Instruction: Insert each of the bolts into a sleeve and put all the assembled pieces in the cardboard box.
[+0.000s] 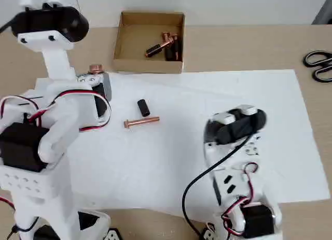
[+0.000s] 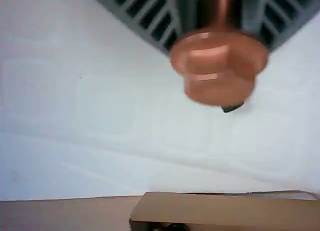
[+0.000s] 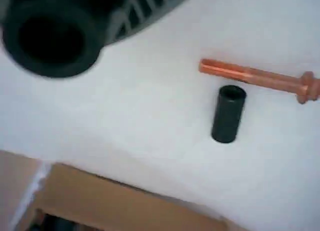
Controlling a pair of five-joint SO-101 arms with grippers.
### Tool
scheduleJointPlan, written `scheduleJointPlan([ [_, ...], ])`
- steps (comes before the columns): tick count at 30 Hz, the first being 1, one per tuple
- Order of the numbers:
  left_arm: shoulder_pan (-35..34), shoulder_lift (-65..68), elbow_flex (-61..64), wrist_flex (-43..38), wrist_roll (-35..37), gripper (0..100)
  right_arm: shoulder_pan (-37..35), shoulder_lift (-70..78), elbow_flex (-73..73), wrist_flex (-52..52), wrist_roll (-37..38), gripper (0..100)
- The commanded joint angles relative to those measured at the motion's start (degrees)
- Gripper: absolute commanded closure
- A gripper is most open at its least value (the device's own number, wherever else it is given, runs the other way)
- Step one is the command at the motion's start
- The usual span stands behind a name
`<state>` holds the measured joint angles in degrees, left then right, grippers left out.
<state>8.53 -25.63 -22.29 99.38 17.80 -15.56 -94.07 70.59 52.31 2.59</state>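
The cardboard box (image 1: 122,42) stands open at the far edge of the table (image 1: 249,48), its near wall meeting the far edge of the white sheet (image 1: 207,89) that covers most of the tabletop. Inside it, toward its right wall, lie the assembled pieces (image 1: 165,45): copper bolts pushed into black sleeves, at least two, close together and partly overlapping, so the exact count cannot be told. The rest of the box floor is bare cardboard.

The left gripper (image 1: 96,78) is at the sheet's far left corner, just beside the box's near left corner. Its grey jaws are clamped on the held bolt (image 2: 217,66), whose copper head sticks out past them. In the left wrist view the box wall (image 2: 225,211) lies beyond that head.

The right gripper (image 1: 233,123) is over the right half of the sheet, well apart from the box. It grips the held sleeve (image 3: 50,38), a black tube with its open bore facing the wrist camera.

Between the two arms, near the middle of the sheet, a loose sleeve (image 1: 143,107) and a loose bolt (image 1: 141,122) lie flat, just beside each other but not touching.

Scissors (image 1: 319,65) rest at the table's right edge, off the sheet.
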Motion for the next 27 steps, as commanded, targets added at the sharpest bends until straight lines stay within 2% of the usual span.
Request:
scheduleJointPlan([
  [1,3.6,-1.8,0.0,-0.6,2.4,99,-6.1,-0.7,1.8,-3.8,-0.7,99.5],
  [6,7.8,-1.3,0.1,-3.8,6.5,99,-11.6,-0.7,4.5,-6.6,-2.0,99.5],
  [11,8.2,-1.5,4.6,-12.7,7.2,99,-12.7,-0.7,4.8,-8.4,-8.5,99.5],
  [16,12.1,-2.9,13.2,-17.0,9.8,99,-12.7,-0.7,4.9,-7.9,-9.1,99.5],
  [21,14.9,-11.7,14.7,-19.1,7.7,99,-14.5,-0.7,6.1,-7.9,-9.1,99.5],
  [25,15.1,-16.4,23.0,-22.7,6.9,99,-16.3,-0.7,8.0,-8.0,-9.1,99.5],
  [27,14.9,-17.9,29.1,-27.1,6.9,99,-17.2,-0.7,8.0,-8.0,-9.1,99.5],
])
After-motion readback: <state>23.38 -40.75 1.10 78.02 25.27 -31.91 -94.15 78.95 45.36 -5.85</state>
